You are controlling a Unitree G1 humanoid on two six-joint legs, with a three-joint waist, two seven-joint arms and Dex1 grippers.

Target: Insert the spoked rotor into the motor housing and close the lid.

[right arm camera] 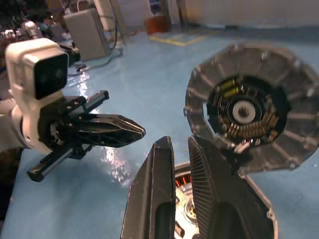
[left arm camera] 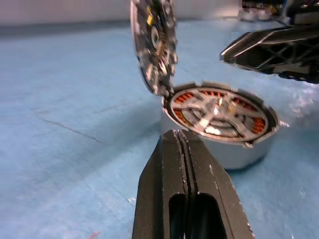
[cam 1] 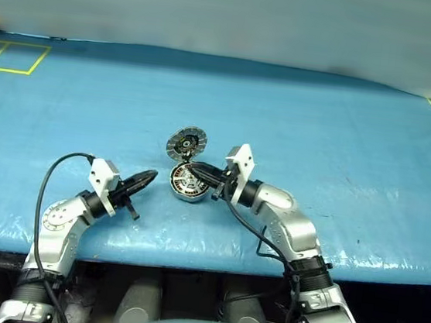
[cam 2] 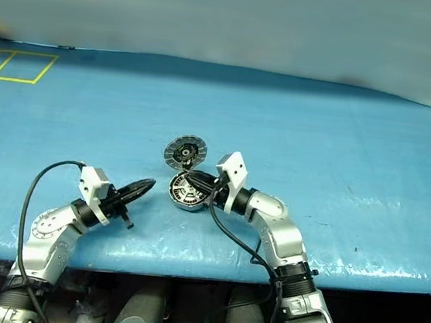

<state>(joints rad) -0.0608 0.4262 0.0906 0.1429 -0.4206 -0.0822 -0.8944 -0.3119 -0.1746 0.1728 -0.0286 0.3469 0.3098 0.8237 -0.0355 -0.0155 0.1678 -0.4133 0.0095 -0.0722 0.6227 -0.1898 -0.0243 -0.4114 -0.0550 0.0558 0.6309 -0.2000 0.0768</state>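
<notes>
The motor housing (cam 1: 186,183) sits on the blue surface (cam 1: 319,142), near the front edge and about in the middle. The spoked rotor (left arm camera: 219,112) already lies flat inside it, over the orange windings. The lid (cam 1: 185,143) stands up, open, on the far side of the housing.

The right gripper (cam 1: 202,172) is right over the housing. Its jaws are nearly together, with a thin gap, and hold nothing. The left gripper (cam 1: 145,178) is moving just beside the housing, on the side of the left edge. Its jaws are pressed together and empty.

I think closing the lid comes next. The right arm is nearer. The lid must tip toward the front edge, down onto the housing.
</notes>
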